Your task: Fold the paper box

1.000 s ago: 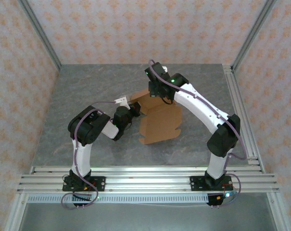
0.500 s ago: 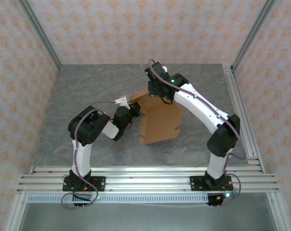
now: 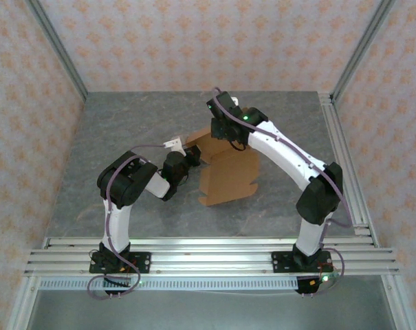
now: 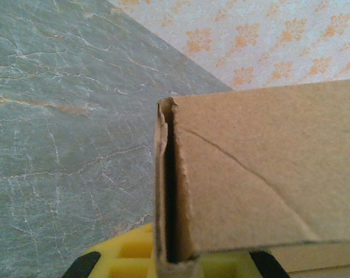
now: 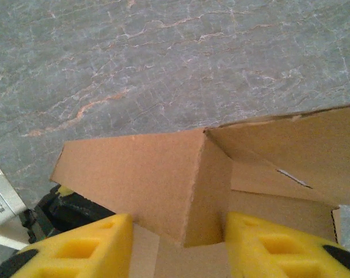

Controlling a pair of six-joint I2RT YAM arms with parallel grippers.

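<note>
While the left gripper (image 4: 175,262) is clamped shut on a doubled-over wall of the paper box (image 4: 261,174), with its yellow pads (image 4: 128,258) squeezing the two layers together, the right gripper (image 5: 175,249) has its yellow fingers (image 5: 76,249) spread wide. They straddle a stood-up corner without pinching it, so I'd call that one open and holding nothing.

The box sits around the middle of the table (image 3: 125,130), between the two grippers, with the far end under them.

Progress-wise I'd say it's partway. At the far end one wall is folded over on itself and a corner stands up with a flap leaning in over it. The big near panel lies flat on the table with its notched edge showing, so my guess is that the rest of the walls and the lid aren't done yet. I can't tell if any tabs are tucked in.

The box is plain tan-brown cardboard, matte, with slightly fuzzy raw cut edges and a thin diagonal crease across the gripped face. The table is a grey stone-look surface with pale veins and a few rusty streaks.
</note>
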